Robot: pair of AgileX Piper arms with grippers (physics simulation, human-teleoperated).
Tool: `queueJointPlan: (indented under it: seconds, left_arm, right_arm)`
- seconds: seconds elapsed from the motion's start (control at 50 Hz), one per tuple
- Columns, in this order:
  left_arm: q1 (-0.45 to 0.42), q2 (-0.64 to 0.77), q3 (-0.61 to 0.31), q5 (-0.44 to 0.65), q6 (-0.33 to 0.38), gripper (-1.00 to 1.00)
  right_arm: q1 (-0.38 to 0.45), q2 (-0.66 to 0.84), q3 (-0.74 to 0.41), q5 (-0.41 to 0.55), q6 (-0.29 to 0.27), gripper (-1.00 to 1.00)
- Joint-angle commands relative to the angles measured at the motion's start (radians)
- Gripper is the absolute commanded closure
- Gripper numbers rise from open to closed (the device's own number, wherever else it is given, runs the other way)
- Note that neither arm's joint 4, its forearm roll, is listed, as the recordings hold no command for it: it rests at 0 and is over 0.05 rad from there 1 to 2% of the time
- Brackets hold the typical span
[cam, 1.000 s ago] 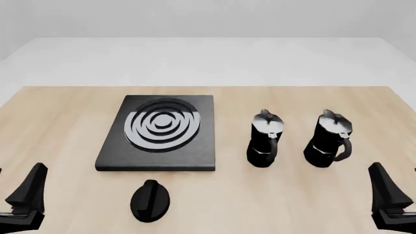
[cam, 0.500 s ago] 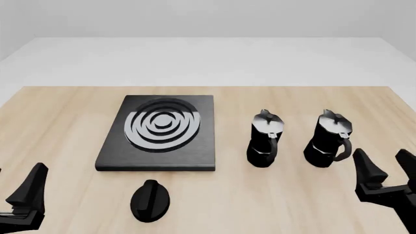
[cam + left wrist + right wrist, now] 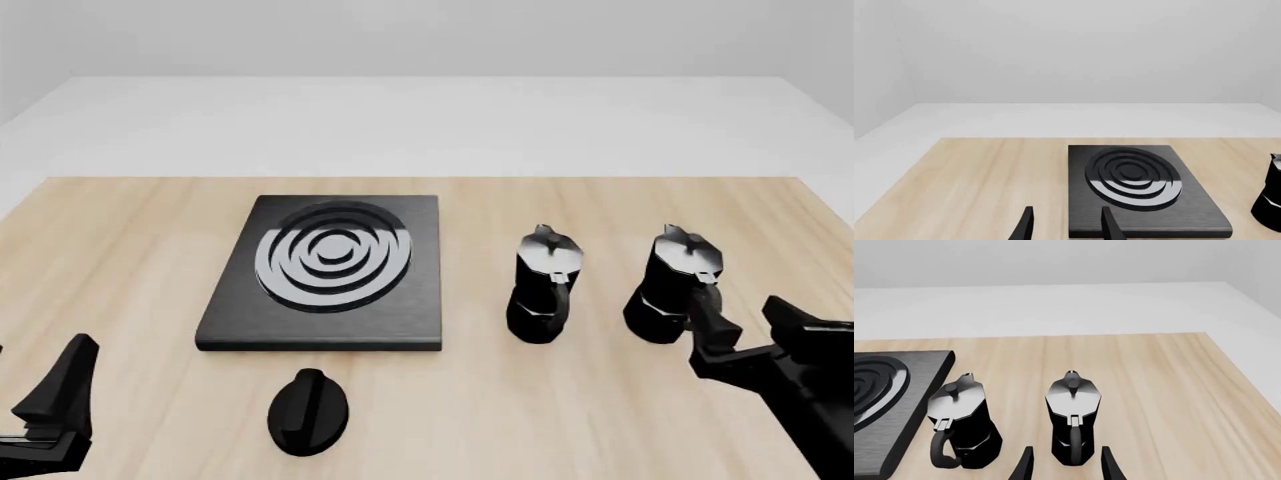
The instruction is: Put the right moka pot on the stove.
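Two moka pots stand upright on the wooden table (image 3: 120, 250) in the front view, both right of the stove (image 3: 327, 272). The right moka pot (image 3: 674, 285) is the one nearer the table's right edge, its curved handle facing the near side; the left moka pot (image 3: 545, 285) sits between it and the stove, apart from both. Stove is a flat black slab with silver rings, nothing on it. Black oval knob (image 3: 308, 410) lies just near of the stove's near edge, not touching. Right gripper (image 3: 751, 331) sits just near and right of the right moka pot, fingers spread apart, nothing between them; its left finger overlaps the pot's base in this view, contact can't be told. Left gripper (image 3: 54, 395) is low at the near left corner, well apart from everything; only one finger shows clearly here

Left wrist view: left gripper (image 3: 1066, 224) fingers are parted with bare table and the stove's (image 3: 1141, 200) near left corner between them, holding nothing. An edge of one moka pot (image 3: 1271, 200) shows at the frame edge, right of the stove

Right wrist view: right gripper (image 3: 1066, 464) is spread wide, the right moka pot (image 3: 1073, 417) straight ahead of the gap, handle facing the camera, not yet between the fingertips. Left moka pot (image 3: 961, 422) stands to its left, then the stove (image 3: 894, 405) corner further left
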Motion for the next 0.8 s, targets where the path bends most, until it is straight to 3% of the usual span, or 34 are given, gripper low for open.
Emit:
queueJointPlan:
  seconds: [0.02,0.5,0.8]
  left_arm:
    - [0.000,0.000,0.000,0.000,0.000,-1.00]
    - [0.000,0.000,0.000,0.000,0.000,-1.00]
    - [0.000,0.000,0.000,0.000,0.000,-1.00]
  right_arm:
    - [-0.006,0.145,-0.023,-0.092,-0.002,-1.00]
    - [-0.013,0.395,-0.068,-0.257,-0.003,-1.00]
    - [-0.023,0.483,-0.097,-0.300,-0.016,-1.00]
